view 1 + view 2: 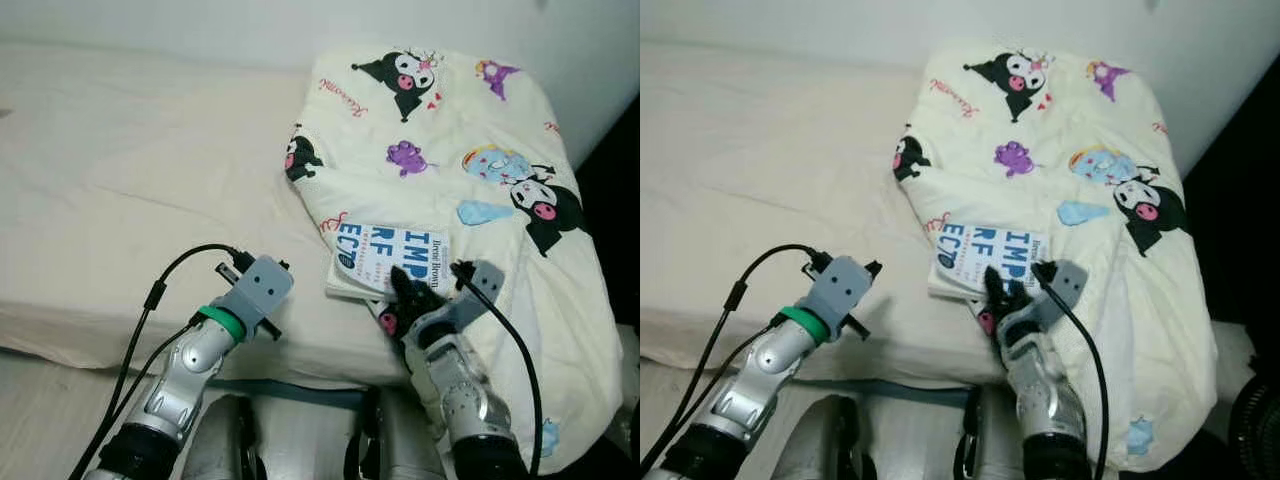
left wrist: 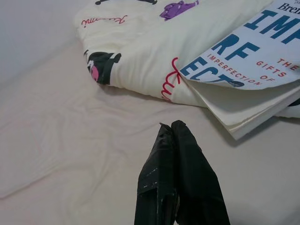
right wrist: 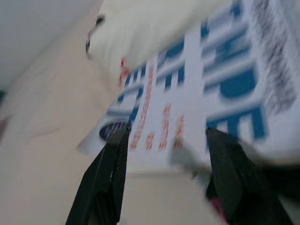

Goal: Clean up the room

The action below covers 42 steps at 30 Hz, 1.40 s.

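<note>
Left eye view, white book (image 1: 388, 258) with blue lettering lying flat, half on the cartoon-print duvet (image 1: 450, 150), long axis across the cream bed (image 1: 120, 180), right gripper (image 1: 412, 293) at its near edge, jaws wide, left gripper (image 2: 174, 136) pressed together over bare sheet.

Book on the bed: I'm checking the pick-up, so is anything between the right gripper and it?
Nothing visible. The right gripper is open, fingers spread right at the book, which lies partly on the folded blanket.
</note>
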Available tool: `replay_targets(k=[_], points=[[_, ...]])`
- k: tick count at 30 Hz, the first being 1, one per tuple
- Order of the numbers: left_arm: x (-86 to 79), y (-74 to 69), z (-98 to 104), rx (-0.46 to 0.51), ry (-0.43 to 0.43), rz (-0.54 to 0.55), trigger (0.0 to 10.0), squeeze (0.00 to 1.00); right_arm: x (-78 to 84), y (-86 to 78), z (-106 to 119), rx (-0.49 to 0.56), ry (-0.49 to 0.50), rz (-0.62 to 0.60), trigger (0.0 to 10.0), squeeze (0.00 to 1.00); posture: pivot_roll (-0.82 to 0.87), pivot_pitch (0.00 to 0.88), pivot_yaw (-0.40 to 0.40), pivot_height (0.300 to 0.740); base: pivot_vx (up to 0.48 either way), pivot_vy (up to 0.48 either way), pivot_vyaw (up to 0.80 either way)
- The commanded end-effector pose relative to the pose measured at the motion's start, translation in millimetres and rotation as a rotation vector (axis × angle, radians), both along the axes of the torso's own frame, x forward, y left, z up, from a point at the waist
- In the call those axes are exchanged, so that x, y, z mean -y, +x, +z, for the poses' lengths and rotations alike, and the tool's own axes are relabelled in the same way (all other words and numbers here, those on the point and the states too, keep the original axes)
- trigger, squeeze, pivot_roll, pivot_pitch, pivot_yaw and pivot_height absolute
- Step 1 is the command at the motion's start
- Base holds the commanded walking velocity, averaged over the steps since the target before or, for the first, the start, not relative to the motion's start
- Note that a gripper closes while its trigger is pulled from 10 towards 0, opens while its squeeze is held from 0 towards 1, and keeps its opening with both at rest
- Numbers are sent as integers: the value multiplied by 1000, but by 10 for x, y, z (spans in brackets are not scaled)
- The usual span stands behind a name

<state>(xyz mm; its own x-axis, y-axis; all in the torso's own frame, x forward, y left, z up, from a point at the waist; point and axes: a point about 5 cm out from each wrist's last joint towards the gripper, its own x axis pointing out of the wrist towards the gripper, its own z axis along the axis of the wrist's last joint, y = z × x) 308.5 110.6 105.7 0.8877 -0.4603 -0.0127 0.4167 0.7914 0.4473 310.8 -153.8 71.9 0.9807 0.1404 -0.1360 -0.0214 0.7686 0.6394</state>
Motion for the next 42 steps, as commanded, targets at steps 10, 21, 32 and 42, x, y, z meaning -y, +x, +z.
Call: replay_targets(k=[10, 21, 32, 42], points=[[-14, -26, -59, -18, 19, -8, 10000, 0, 134, -96, -224, -157, 95, -155, 10000, 0, -17, 100, 67, 606, 0, 0, 0], [-25, -27, -57, -21, 24, -14, 10000, 0, 297, -240, -419, -276, 184, -264, 10000, 0, -12, 107, 76, 606, 0, 0, 0], [-46, -38, -57, -23, 33, -19, 10000, 0, 280, -235, -412, -255, 196, -239, 10000, 0, -3, 108, 96, 606, 0, 0, 0], [-43, -26, -2, -16, 41, -35, 10000, 0, 318, 60, -227, -62, 185, -163, 10000, 0, 27, 120, 136, 606, 0, 0, 0]])
